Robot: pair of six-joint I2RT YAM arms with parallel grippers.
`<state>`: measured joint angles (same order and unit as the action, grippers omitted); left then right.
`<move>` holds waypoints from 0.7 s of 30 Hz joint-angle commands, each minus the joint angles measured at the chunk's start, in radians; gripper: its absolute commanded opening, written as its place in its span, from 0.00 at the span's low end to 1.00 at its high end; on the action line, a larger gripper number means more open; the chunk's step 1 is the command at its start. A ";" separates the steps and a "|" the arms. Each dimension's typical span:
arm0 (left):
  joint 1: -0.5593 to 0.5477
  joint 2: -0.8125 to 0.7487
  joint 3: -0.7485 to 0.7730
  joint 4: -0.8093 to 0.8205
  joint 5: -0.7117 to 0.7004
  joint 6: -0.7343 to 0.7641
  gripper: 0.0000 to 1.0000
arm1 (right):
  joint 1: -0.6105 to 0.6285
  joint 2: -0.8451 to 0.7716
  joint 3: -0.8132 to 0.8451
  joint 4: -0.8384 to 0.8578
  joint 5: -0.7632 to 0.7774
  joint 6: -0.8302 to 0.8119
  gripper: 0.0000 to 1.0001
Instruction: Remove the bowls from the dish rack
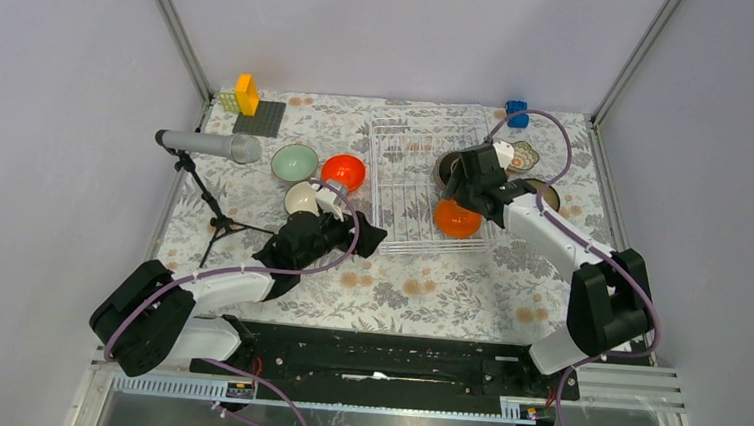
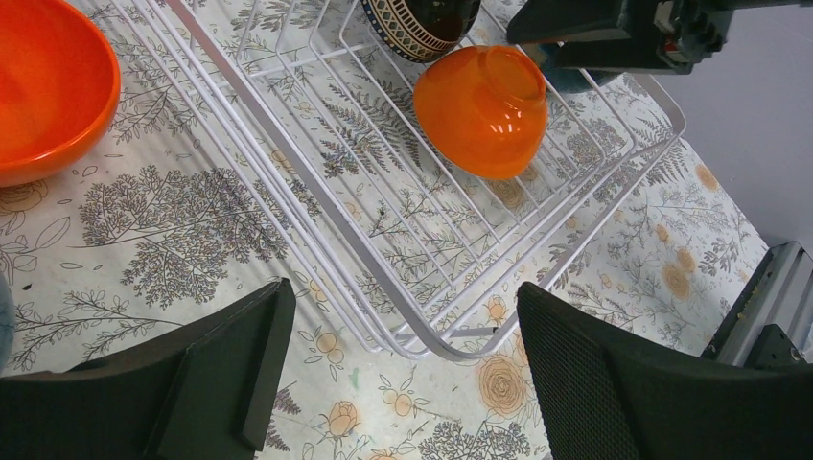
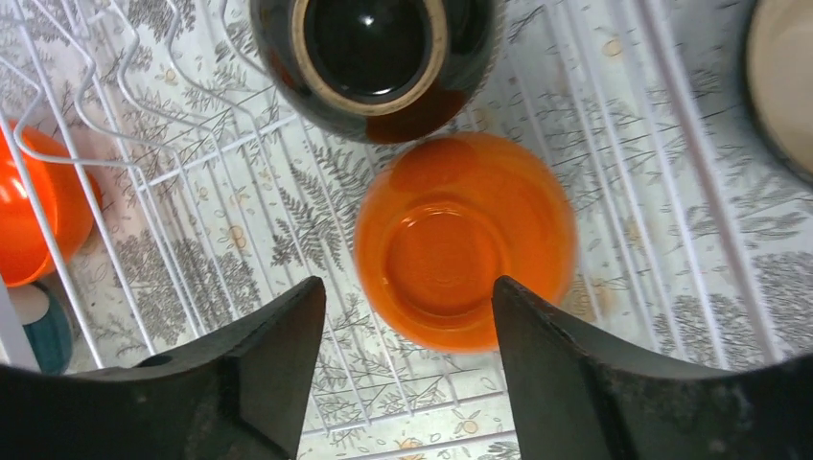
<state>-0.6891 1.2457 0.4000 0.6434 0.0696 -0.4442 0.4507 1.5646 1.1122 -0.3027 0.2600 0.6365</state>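
Note:
The white wire dish rack stands mid-table. In it an orange bowl lies bottom up near the front right corner, with a dark brown bowl just behind it. My right gripper hovers open above the orange bowl, with nothing between its fingers. My left gripper is open over the cloth just outside the rack's front left corner and holds nothing. On the table left of the rack sit a mint green bowl, a second orange bowl and a cream-white bowl.
A microphone on a small tripod stands at the left. Yellow blocks on a dark baseplate and a blue block lie at the back. Right of the rack are a small patterned dish and a dark bowl.

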 commanded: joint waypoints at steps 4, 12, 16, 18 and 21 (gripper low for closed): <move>-0.004 0.006 0.039 0.029 -0.012 0.015 0.90 | 0.002 -0.073 -0.028 0.002 0.226 -0.094 0.71; -0.004 -0.001 0.039 0.021 -0.020 0.018 0.90 | 0.002 0.076 0.032 -0.014 0.085 -0.098 0.60; -0.003 -0.002 0.039 0.021 -0.022 0.019 0.90 | 0.002 0.107 0.051 -0.001 -0.041 -0.100 0.48; -0.004 -0.002 0.040 0.020 -0.022 0.019 0.90 | 0.002 0.098 0.041 0.037 -0.128 -0.102 0.40; -0.004 -0.002 0.039 0.019 -0.022 0.020 0.90 | 0.002 0.075 0.013 0.104 -0.251 -0.103 0.37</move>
<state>-0.6891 1.2461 0.4000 0.6258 0.0589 -0.4408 0.4469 1.6531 1.1358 -0.2768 0.2115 0.5415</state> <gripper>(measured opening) 0.901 0.391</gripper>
